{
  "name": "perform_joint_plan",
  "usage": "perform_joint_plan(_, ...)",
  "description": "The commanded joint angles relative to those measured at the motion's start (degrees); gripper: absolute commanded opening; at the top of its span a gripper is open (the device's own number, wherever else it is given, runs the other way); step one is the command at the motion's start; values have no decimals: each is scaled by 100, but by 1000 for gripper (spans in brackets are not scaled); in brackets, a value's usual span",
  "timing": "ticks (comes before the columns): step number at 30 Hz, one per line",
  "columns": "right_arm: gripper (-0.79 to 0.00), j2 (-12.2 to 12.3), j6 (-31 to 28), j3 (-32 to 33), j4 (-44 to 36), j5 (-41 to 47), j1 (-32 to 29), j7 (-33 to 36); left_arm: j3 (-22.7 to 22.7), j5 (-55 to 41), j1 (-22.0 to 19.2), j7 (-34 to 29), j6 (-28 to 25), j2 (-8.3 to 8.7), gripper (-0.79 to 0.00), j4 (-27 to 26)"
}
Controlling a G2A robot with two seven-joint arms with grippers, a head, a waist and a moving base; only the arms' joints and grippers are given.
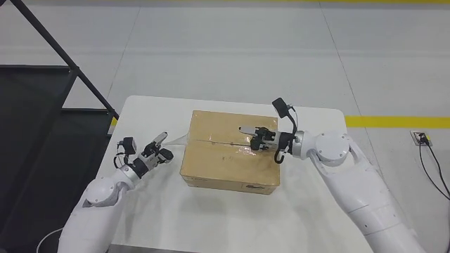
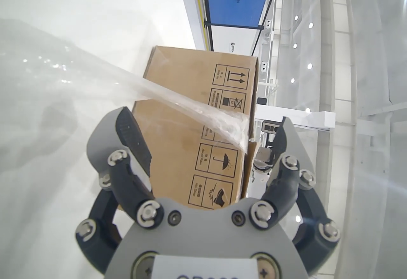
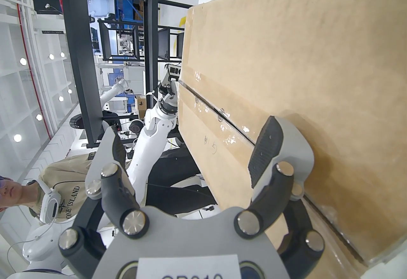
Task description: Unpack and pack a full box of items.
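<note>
Closed box (image 1: 228, 161) mid worktop (image 1: 162, 204), tape strip (image 2: 178, 99) lifted off seam (image 1: 225, 143), stretching past left hand (image 2: 205, 121), spread wide; right hand (image 3: 192, 127) wide too, over box top. Pinch strip, pull low along seam, hold box down.

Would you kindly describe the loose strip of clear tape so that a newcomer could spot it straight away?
On the white table sits a brown cardboard box. From the end of its top seam nearest the left gripper, a clear tape strip stretches away off the box. It alone is see-through and lifted clear of the cardboard.
</note>
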Motion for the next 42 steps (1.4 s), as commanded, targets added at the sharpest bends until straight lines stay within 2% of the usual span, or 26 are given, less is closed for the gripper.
perform_joint_plan(1, 0, 6, 16, 15, -38, -19, -20, -11, 91, -52, -232, -58, 4, -36, 0, 254)
perform_joint_plan(6, 0, 22, 54, 51, -141, -51, -82, -26, 259, -405, -706, -191, 2, -151, 0, 806)
perform_joint_plan(11, 0, 39, 106, 93, -237, -85, -146, -43, 297, -873, -988, -396, -211, -245, 0, 1187)
perform_joint_plan(16, 0, 55, 142, 128, -315, -115, -199, -44, 238, -1308, -1095, -431, -676, -315, 0, 1370)
perform_joint_plan(22, 0, 69, 151, 160, -366, -132, -248, -37, 119, -1482, -1030, -265, -1265, -332, 0, 1287)
perform_joint_plan(31, 0, 78, 122, 171, -377, -136, -276, -20, -75, -978, -657, 300, -1855, -246, 0, 642)
perform_joint_plan(42, 0, 68, 205, 177, -361, -123, -284, -195, -459, 342, 277, 1273, -2166, -73, 0, -1006)
